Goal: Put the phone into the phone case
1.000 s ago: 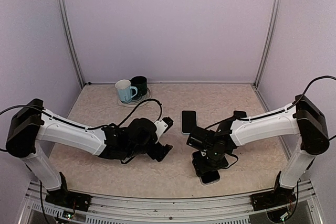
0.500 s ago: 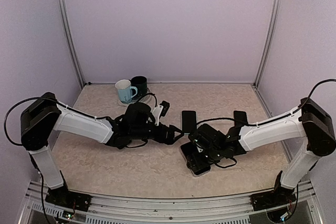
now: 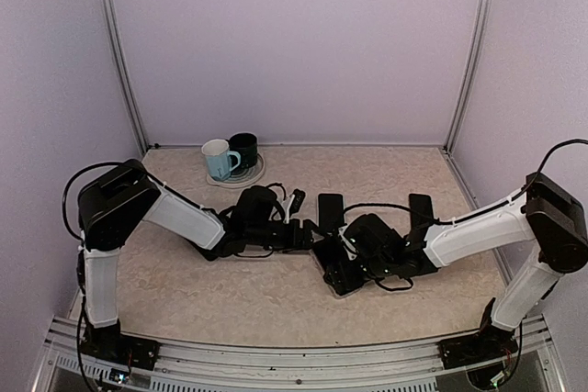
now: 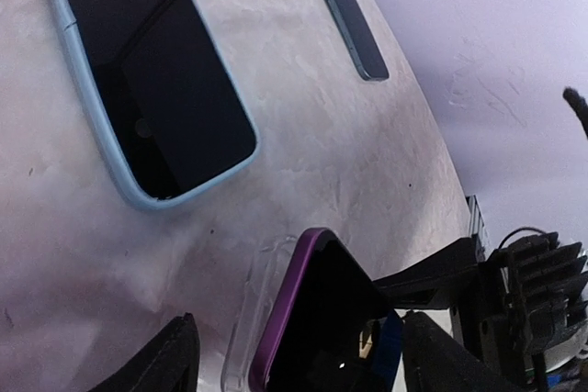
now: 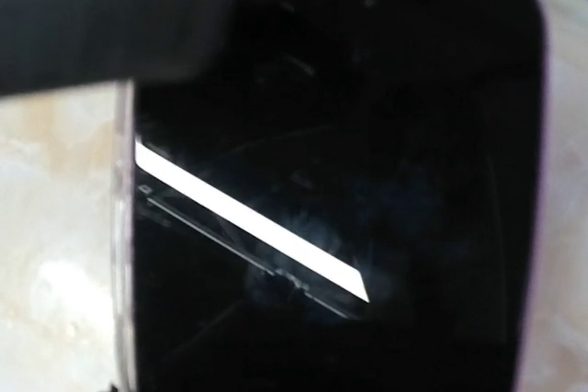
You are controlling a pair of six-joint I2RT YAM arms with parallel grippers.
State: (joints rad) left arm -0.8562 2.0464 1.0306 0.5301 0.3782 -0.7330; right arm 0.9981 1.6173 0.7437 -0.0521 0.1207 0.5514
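From above, both arms have swung together: the spread left pincer (image 3: 301,232) sits beside the phone (image 3: 333,274) under the right pincer (image 3: 344,262), whose grip I cannot tell. Left wrist: the purple-edged phone lies against the clear phone case (image 4: 244,320). Right wrist: screen fills the view, so seating likely remains.

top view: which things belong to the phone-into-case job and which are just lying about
For the job:
- purple phone
- clear case at its edge

Lying about, it seems:
- blue-edged phone
- dark phone farther right
- pale mug
- dark mug
- coaster under the mugs
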